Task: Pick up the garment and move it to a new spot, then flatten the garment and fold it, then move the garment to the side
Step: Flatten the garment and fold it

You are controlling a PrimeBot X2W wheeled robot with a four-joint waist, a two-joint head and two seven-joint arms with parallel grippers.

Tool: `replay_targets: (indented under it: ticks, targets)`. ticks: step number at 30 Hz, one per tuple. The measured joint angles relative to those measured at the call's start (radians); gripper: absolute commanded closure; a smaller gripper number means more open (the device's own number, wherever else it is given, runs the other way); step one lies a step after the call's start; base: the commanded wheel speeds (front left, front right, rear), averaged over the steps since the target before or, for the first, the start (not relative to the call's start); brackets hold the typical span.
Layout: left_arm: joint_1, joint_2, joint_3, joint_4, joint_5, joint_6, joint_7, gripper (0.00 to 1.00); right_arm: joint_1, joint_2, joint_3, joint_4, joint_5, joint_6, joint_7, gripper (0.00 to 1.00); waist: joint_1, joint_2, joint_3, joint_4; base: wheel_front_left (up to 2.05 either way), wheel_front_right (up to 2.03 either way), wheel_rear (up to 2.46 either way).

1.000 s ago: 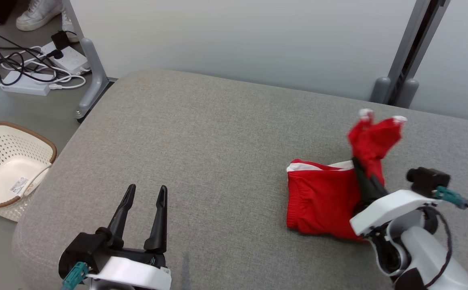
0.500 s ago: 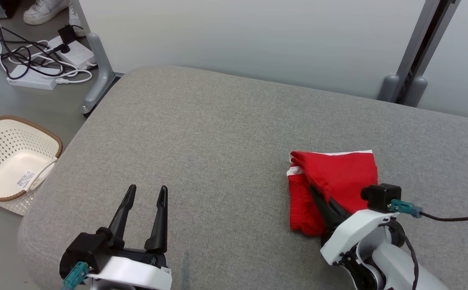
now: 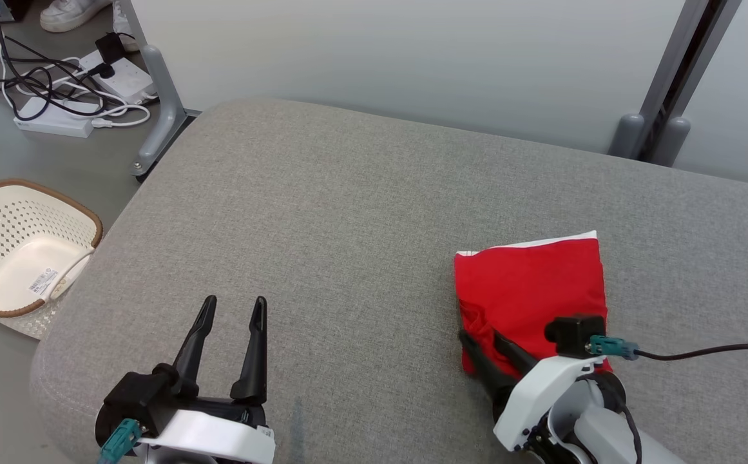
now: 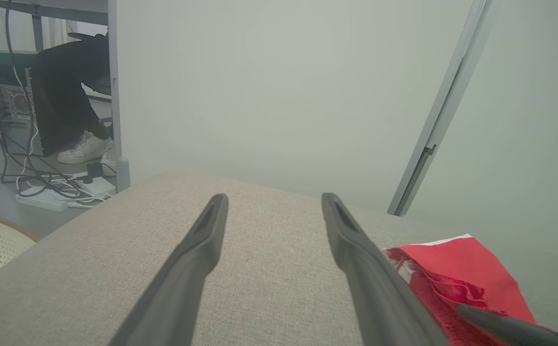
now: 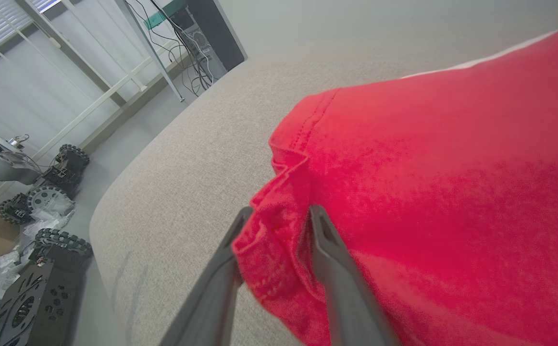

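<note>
One red garment lies well clear of the surface's left edge; the right claw straddles its fold, grip unclear; the left claw gapes.

Bare grey cushion left of the red garment; wall close behind.

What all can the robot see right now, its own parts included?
cushion: one, grey, middle of view
garment: one, red with white edge, folded, cushion's right part
basket: one, cream with brown rim, floor at left
power strips: two, white, floor far left among cables
shoes: two, white, a person's, floor far left
posts: two, grey, behind the cushion
left hand: one, dark, open over the cushion's near left
right hand: one, dark, fingers astride a fold at the garment's near edge
</note>
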Motion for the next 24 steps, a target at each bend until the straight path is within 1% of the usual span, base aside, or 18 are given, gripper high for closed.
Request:
replay_targets:
  ticks: [7, 14, 21, 24]
  targets:
    - [0.000, 0.000, 0.004, 0.002, 0.000, 0.001, 0.000, 0.00, 0.009, 0.008, 0.053, -0.021, -0.001, 0.000, 0.021, 0.00, 0.0000, 0.0000, -0.004, -0.002, 0.00, 0.00, 0.00]
    - [0.001, 0.000, 0.008, 0.003, -0.001, 0.002, 0.000, 0.00, 0.036, 0.020, 0.101, -0.055, 0.024, 0.000, 0.087, 0.00, 0.0000, 0.0000, -0.008, -0.012, 0.00, 0.00, 0.00]
    - [0.012, 0.000, 0.020, 0.004, 0.000, 0.002, 0.000, 0.00, 0.061, 0.025, 0.121, -0.136, 0.055, 0.000, 0.133, 0.00, 0.0000, 0.0000, -0.025, -0.045, 0.00, 0.00, 0.00]
    - [0.016, 0.000, 0.027, 0.001, 0.002, 0.002, 0.000, 0.00, 0.061, -0.002, 0.095, -0.195, 0.052, 0.000, 0.119, 0.00, 0.0000, 0.0001, -0.034, -0.071, 0.00, 0.00, 0.00]
